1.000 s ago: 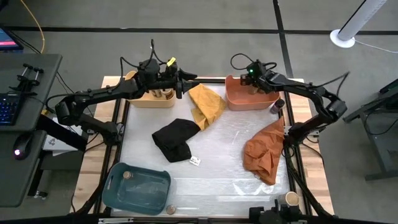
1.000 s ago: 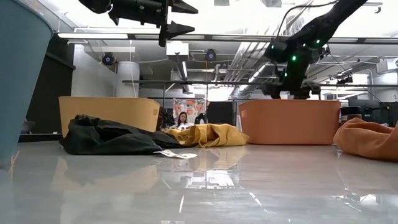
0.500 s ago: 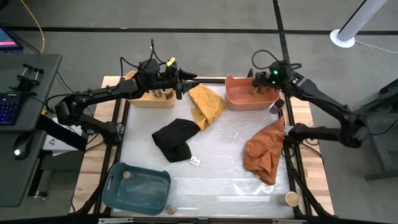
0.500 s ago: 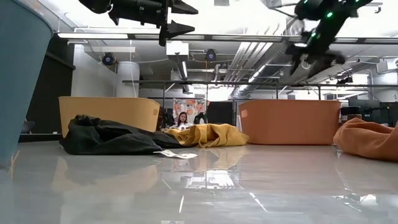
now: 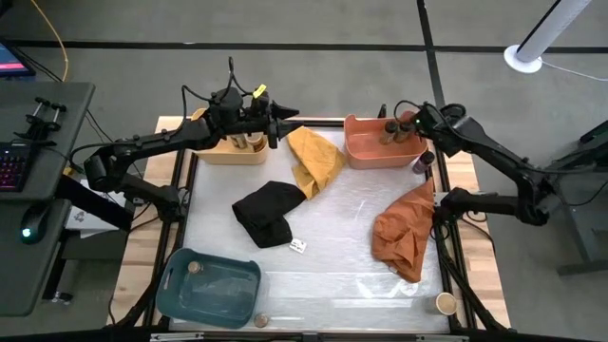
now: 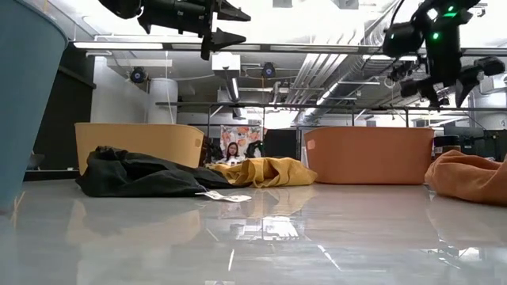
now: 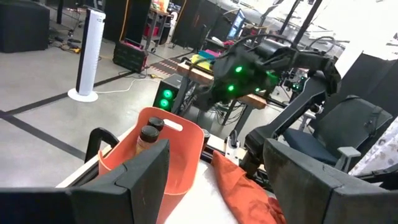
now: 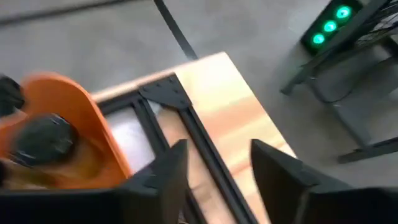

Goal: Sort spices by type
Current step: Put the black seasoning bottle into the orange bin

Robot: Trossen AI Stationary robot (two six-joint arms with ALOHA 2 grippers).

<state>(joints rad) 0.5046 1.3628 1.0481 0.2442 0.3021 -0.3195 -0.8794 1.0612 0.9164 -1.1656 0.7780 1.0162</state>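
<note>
Some jars (image 5: 390, 130) sat in the orange bin (image 5: 361, 152); others stayed out. Right gripper (image 5: 419, 118) above it, fingers apart, empty. Left gripper (image 5: 277, 126) waited, fingers wide.

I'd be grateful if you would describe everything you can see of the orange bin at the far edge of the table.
The orange bin is a smooth plastic tub with rounded corners and an open top, sitting upright at the table's far edge on the right arm's side. Two dark-capped spice jars stand inside, against its far wall. The yellow cloth lies beside it, the orange cloth nearer the front. The right gripper hangs open above its outer corner, touching nothing.
</note>
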